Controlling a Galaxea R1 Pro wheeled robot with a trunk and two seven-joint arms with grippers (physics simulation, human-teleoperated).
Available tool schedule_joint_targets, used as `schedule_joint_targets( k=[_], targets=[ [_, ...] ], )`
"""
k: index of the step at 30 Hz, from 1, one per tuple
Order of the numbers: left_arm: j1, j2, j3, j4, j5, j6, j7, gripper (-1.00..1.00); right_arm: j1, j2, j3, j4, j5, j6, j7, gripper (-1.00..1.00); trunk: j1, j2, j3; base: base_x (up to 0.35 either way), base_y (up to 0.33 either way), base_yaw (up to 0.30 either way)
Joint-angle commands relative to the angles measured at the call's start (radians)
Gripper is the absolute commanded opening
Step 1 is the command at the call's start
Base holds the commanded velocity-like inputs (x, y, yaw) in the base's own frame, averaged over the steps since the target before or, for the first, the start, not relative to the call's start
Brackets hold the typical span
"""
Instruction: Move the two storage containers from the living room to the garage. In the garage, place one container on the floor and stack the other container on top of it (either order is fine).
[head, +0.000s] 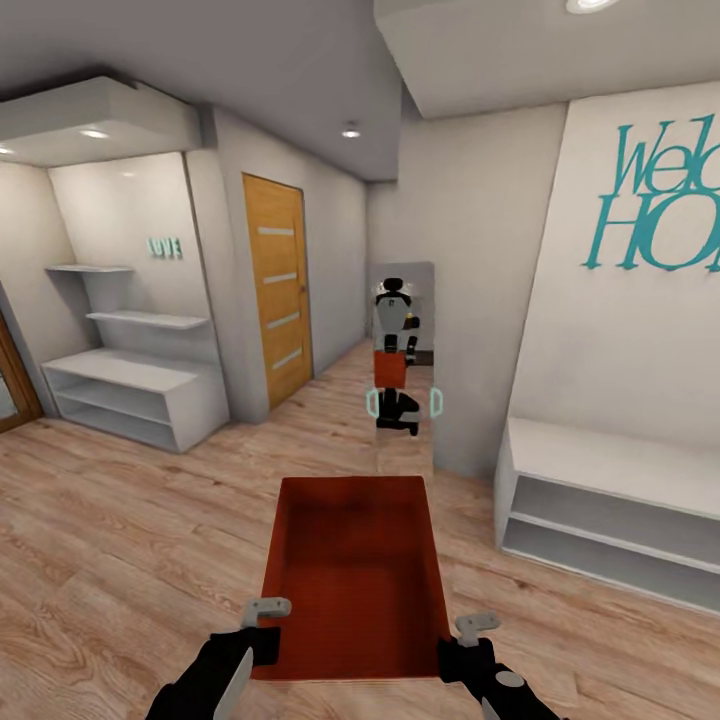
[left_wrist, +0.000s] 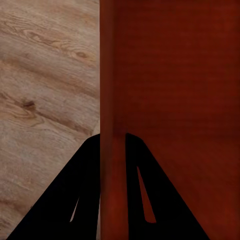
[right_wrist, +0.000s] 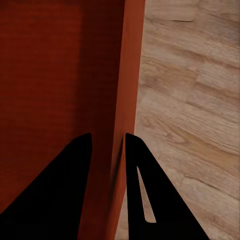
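Observation:
One rust-red open-top storage container (head: 355, 570) hangs in front of me above a light wood plank floor, held by its two side walls. My left gripper (head: 262, 625) is shut on the left wall near the container's near corner; the left wrist view shows its fingers straddling that wall (left_wrist: 111, 137), with the container's inside (left_wrist: 170, 75) beyond. My right gripper (head: 465, 640) is shut on the right wall, its fingers on either side of the rim (right_wrist: 107, 136) beside the container's interior (right_wrist: 55, 65). The garage is out of view.
A tall mirror (head: 403, 360) straight ahead reflects me with the box. A low white shelf bench (head: 610, 510) stands at the right under teal wall lettering (head: 660, 200). White shelves (head: 130, 390) stand at the left, next to a honey-coloured door (head: 278, 290). A corridor runs between them.

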Motion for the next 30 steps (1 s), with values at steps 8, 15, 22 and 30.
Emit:
schedule_joint_targets(
  k=[8,15,22,30],
  targets=[
    [-0.001,-0.002,0.021,-0.003,-0.02,0.007,0.005,-1.0,0.001,0.0,0.024,0.002,0.006,-0.004,0.001,-1.0,0.001,-0.001,0.0,0.326,0.003,0.0],
    [-0.001,-0.002,0.021,-0.003,-0.02,0.007,0.005,-1.0,0.001,0.0,0.024,0.002,0.006,-0.004,0.001,-1.0,0.001,-0.001,0.0,0.326,0.048,0.0],
    [-0.001,-0.002,0.021,-0.003,-0.02,0.007,0.005,-1.0,0.001,0.0,0.024,0.002,0.006,-0.004,0.0,-1.0,0.001,-0.001,0.0,0.326,0.103,0.0],
    [-0.001,-0.002,0.021,-0.003,-0.02,0.007,0.005,-1.0,0.001,0.0,0.024,0.002,0.006,-0.004,0.001,-1.0,0.001,-0.001,0.0,0.326,0.103,0.0]
  ],
)
